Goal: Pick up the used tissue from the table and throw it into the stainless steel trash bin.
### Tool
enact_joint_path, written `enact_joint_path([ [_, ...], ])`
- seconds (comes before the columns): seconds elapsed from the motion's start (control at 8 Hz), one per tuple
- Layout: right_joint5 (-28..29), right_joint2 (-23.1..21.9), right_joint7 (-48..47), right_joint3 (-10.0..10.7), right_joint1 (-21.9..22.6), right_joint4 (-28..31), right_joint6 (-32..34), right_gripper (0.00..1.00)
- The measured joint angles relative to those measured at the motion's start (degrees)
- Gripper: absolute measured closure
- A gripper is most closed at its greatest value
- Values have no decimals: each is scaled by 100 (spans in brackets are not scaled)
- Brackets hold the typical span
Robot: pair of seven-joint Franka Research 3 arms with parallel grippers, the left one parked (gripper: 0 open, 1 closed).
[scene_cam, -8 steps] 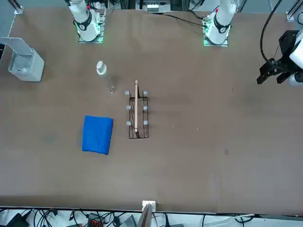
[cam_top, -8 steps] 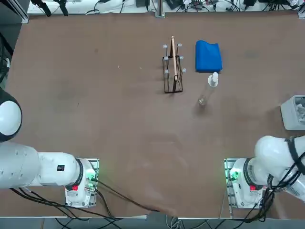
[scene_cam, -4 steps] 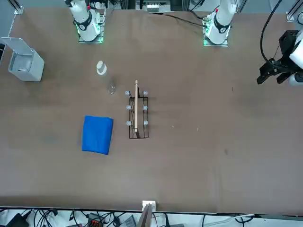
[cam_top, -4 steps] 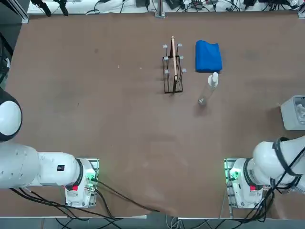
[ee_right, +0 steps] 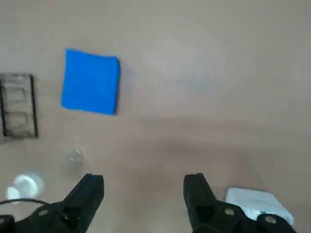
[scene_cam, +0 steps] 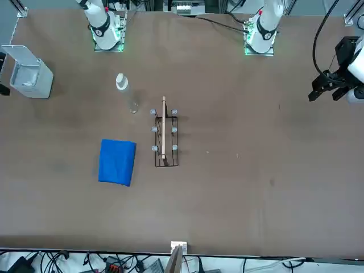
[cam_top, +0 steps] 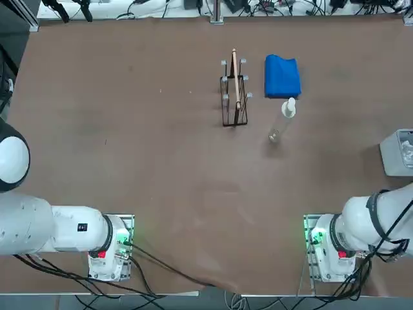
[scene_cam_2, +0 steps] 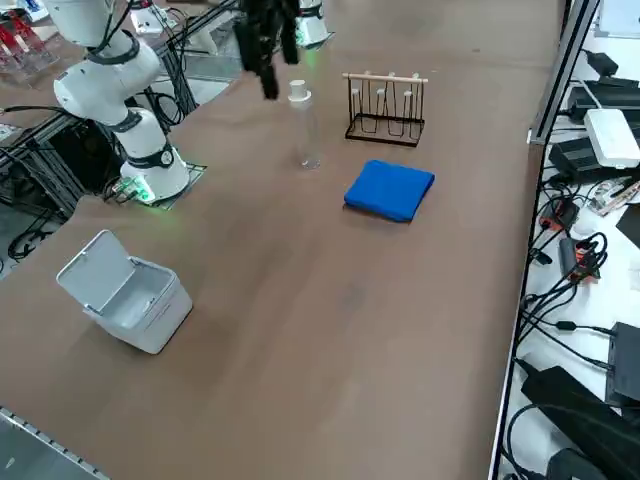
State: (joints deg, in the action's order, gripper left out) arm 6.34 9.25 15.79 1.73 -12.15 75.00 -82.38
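My right gripper [ee_right: 143,182] is open with nothing between its fingers. It hangs high over the brown table [cam_top: 161,161], forward of the right arm's base, and shows as a dark shape in the right side view [scene_cam_2: 270,78]. The stainless steel trash bin [cam_top: 395,155] stands at the table's right edge with its lid tipped up [scene_cam: 38,85] [scene_cam_2: 150,320]. In the wrist view it lies beside one fingertip [ee_right: 255,201]. The used tissue shows nowhere on the table. The bin's inside looks pale, and I cannot tell whether the tissue lies there.
A folded blue cloth [cam_top: 282,76] [ee_right: 91,81] lies far out from the robot. Beside it stand a black wire rack [cam_top: 233,97] with a thin wooden bar along its top and an upright clear bottle [scene_cam_2: 303,130] with a white cap.
In the top view the right arm's white link has drawn back toward its base. A dark part now shows at the left edge of the front view. Nothing on the table has moved.
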Motion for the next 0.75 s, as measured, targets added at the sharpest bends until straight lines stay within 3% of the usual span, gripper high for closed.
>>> enact_joint_path([
  [0.38,9,-281,-1049,-1,604,371,-543,0],
  [0.75,-242,-753,-1510,4,1011,994,-807,0],
])
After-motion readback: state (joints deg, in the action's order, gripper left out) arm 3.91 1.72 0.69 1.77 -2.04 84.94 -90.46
